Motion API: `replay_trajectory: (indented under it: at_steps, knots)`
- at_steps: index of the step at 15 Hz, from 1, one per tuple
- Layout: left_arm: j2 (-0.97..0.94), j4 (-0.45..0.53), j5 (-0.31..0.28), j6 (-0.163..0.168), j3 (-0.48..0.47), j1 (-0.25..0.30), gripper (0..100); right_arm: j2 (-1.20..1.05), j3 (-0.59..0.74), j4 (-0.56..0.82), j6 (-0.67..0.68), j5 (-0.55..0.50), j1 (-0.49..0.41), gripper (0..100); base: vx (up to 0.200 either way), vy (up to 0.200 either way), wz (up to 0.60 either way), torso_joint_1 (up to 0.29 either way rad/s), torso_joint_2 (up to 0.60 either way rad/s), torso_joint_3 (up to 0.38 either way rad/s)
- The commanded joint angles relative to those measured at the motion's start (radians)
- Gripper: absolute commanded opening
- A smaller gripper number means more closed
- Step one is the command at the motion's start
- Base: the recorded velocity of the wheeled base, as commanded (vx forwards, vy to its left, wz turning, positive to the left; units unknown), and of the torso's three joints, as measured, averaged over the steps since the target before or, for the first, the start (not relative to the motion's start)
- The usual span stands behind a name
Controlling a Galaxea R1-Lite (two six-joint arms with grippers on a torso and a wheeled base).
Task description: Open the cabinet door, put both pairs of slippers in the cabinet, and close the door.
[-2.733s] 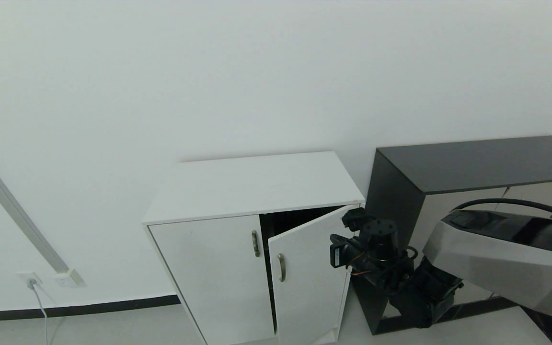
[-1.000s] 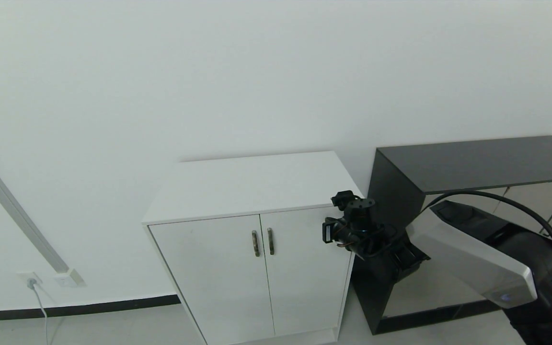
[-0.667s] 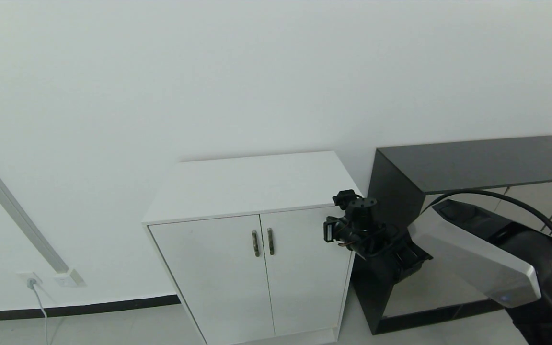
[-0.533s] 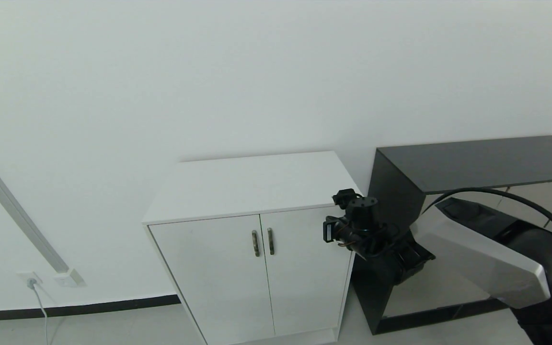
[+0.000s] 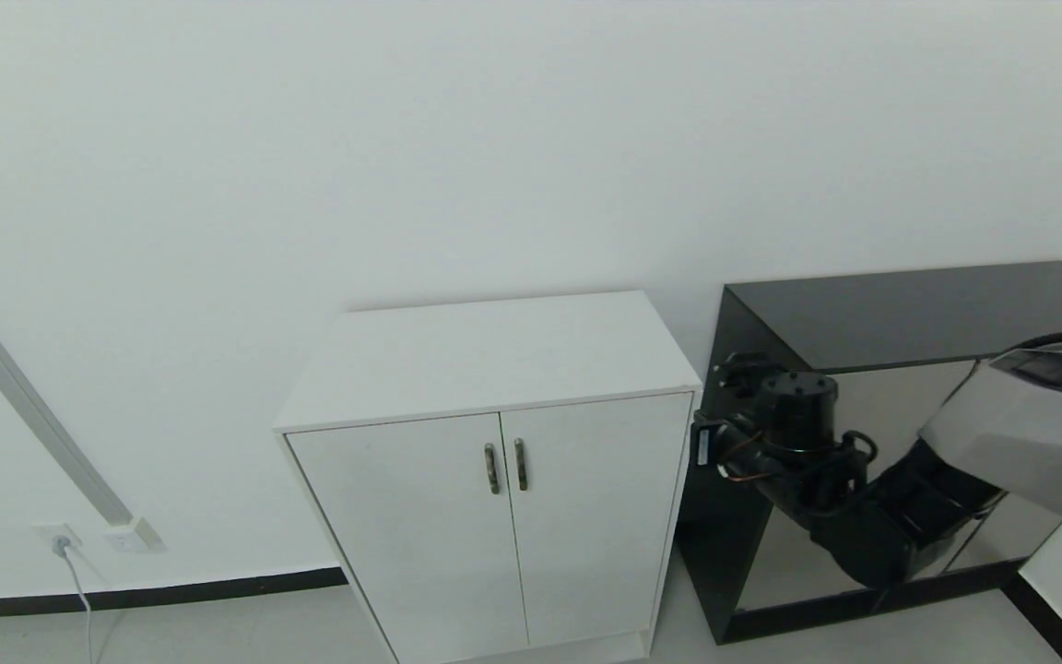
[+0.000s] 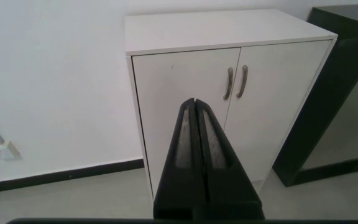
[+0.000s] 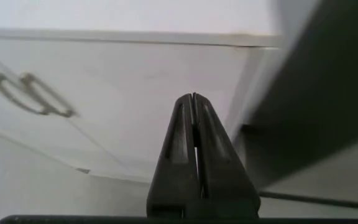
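The white cabinet (image 5: 494,355) stood against the wall, and both of its doors were shut. The left door (image 5: 411,535) and the right door (image 5: 595,516) met in the middle, with the two handles (image 5: 491,468) side by side. A black cabinet (image 5: 909,309) stood just beside it on the right. The right gripper (image 7: 194,99) hung near the white cabinet's top right corner, in front of the black one, apart from the door. It was pinched tight with nothing in it. The left gripper (image 6: 195,102) was farther back, facing the doors. It was pinched tight too, and it held nothing.
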Motion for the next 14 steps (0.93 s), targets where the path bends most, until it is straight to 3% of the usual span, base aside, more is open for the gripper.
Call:
replay_trajectory:
  at_steps: [1,7,8,10,14]
  knots:
    - [0.001,0.000,0.001,0.000,0.000,0.000,0,-0.181,0.182,-0.045,-0.012,-0.009,-0.079,0,0.000,0.000,0.00,0.000,0.00,0.000]
    - [0.001,0.000,0.001,0.000,0.000,0.000,0,-0.512,0.540,-0.088,-0.104,-0.052,-0.238,0,0.000,0.000,0.00,0.000,0.00,0.000]
    - [0.001,0.000,0.001,0.000,0.000,0.000,0,-0.519,0.547,-0.088,-0.104,-0.057,-0.238,0,0.000,0.000,0.00,0.000,0.00,0.000]
    - [0.001,0.000,0.001,0.000,0.000,0.000,0,-0.634,0.702,-0.090,-0.104,-0.141,-0.269,0,0.000,0.000,0.00,0.000,0.00,0.000]
    - [0.001,0.000,0.001,0.000,0.000,0.000,0,-0.818,0.868,-0.085,-0.104,-0.132,-0.337,0,0.000,0.000,0.00,0.000,0.00,0.000]
